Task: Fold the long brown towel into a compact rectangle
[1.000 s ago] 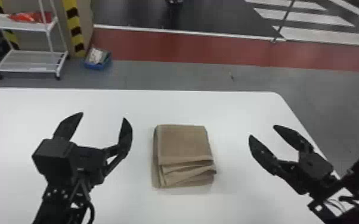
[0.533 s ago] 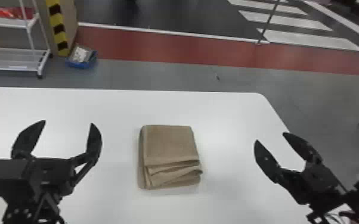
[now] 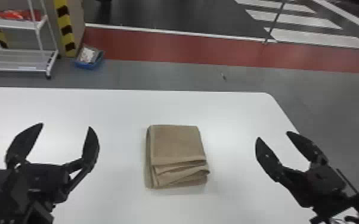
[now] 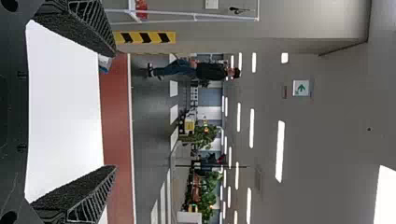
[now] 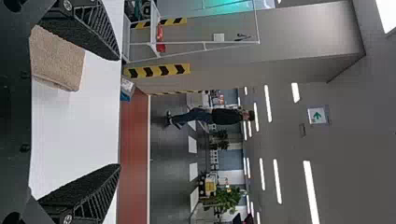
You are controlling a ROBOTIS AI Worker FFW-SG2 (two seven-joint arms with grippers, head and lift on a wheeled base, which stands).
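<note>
Brown towel: folded into a compact, layered stack on the white table before you, its loose edges slightly fanned on the side nearest you.
Your left gripper: fingers spread wide and empty, to the left of the towel, apart from it.
Your right gripper: likewise parted and empty, well to the towel's right.
Beyond your table: a blue bin on the floor beside a white wheeled rack.
</note>
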